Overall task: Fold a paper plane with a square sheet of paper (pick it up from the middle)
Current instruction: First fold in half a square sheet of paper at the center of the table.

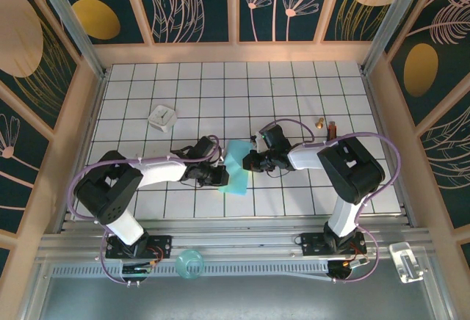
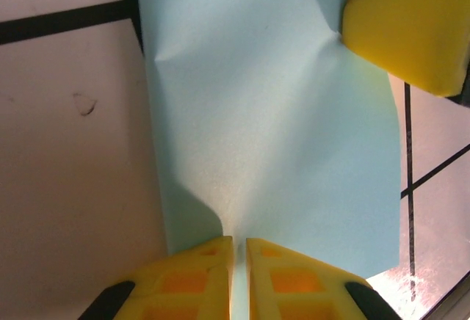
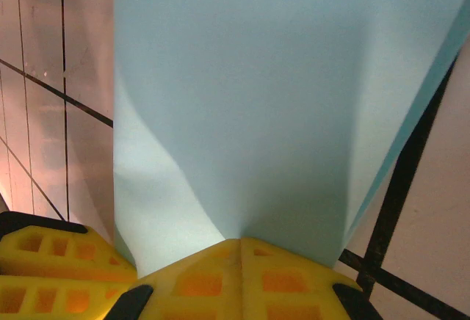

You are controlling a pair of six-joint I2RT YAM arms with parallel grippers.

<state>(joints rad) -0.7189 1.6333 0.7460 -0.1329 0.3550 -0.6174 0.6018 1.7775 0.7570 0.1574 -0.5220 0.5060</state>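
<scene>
R jaws pinch square sheet of paper (image 2: pixel 272 129), L slightly open at it.

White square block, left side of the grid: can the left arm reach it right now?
Probably, and freely. The white block sits on bare tiles, with nothing between it and the left gripper. And that gripper is slightly open at the blue paper and has nothing to let go of first.
</scene>
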